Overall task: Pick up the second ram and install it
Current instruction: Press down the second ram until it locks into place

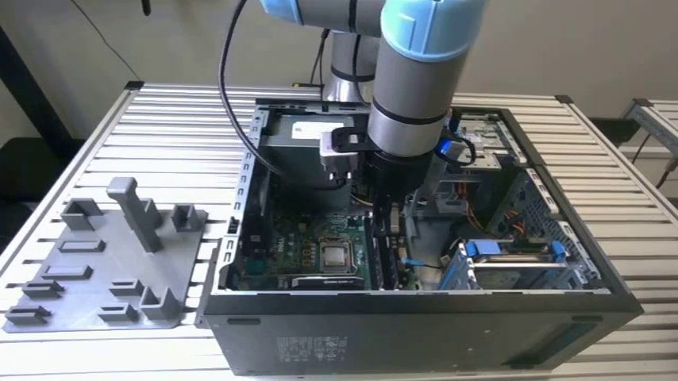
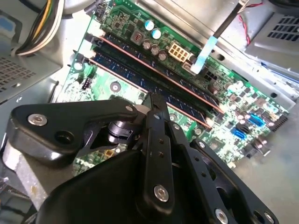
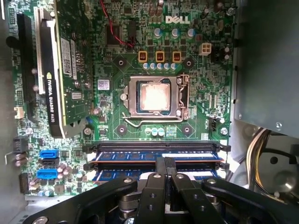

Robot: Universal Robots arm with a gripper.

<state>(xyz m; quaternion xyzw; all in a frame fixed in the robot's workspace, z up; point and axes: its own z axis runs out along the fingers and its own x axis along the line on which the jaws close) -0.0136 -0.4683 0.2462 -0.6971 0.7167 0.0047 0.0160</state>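
Reaching down into the open computer case (image 1: 424, 317) on the slatted bench (image 1: 159, 127), the arm has its gripper (image 3: 167, 164) low over the memory slots of the green motherboard (image 3: 196, 107). In both wrist views the black fingers (image 2: 156, 109) are drawn together — closed, or nearly so — with their tips on the top edge of a ram stick, the second ram (image 3: 140, 176), which stands on edge in a slot. Just beside it, a neighbouring ram stick (image 3: 154, 157) sits upright in the parallel slot, its copper-coloured edge running alongside in the second wrist view. Whether the second ram is fully seated and its end latches shut cannot be told.

Beyond the slots lies the bare processor (image 3: 154, 98) in its metal socket frame, and a graphics card (image 3: 56, 70) stands on edge further off. On the bench at the exterior view's left, apart from the case, rests the grey fixture plate (image 1: 106, 278) with its upright posts.
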